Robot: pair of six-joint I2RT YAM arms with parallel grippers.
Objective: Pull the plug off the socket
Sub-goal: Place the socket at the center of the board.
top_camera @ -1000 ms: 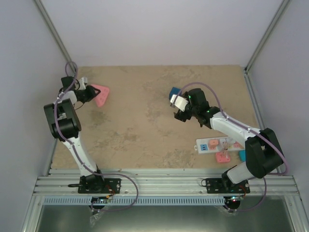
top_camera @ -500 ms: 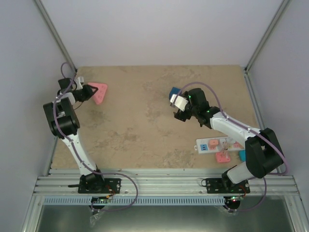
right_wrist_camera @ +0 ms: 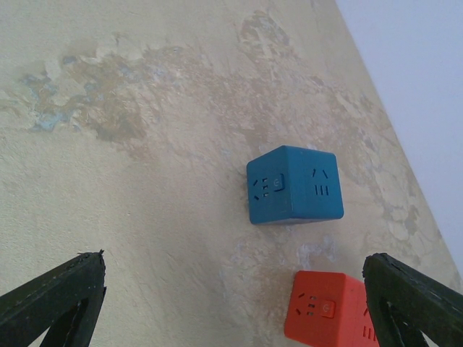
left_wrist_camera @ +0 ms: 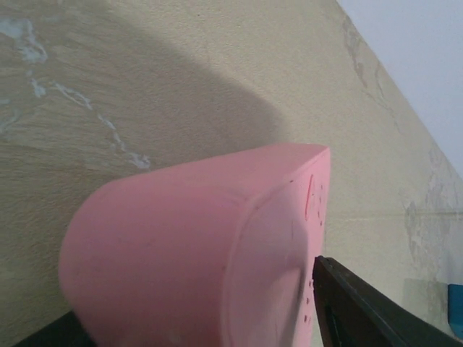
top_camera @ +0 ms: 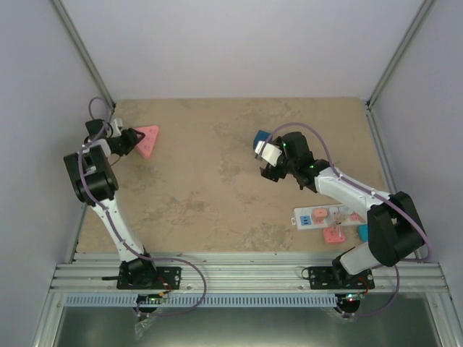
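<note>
The long white plastic power strip with pastel square outlets [top_camera: 327, 215] lies at the near right of the beige stone-patterned worktop [top_camera: 217, 188], partly under the right arm's forearm. Whether a plug is seated in it is too small to tell.

The left end effector [top_camera: 133, 140] is well apart from the strip, at the far left, with the pink triangular plastic block [left_wrist_camera: 188, 253] between its fingers. Whether it clamps the block or merely brackets it cannot be told.

Judged step: handling this block. If release is intended, spread the fingers fully, then withdraw straight back along the finger axis so the block is not dragged.

The left arm stands folded, elbow raised, wrist pointing right. The right arm reaches from its base toward mid-worktop. The right end effector [right_wrist_camera: 233, 256] hangs wide open, holding nothing, above a blue plastic cube [right_wrist_camera: 293, 186] and an orange-red plastic cube [right_wrist_camera: 329, 312].
</note>
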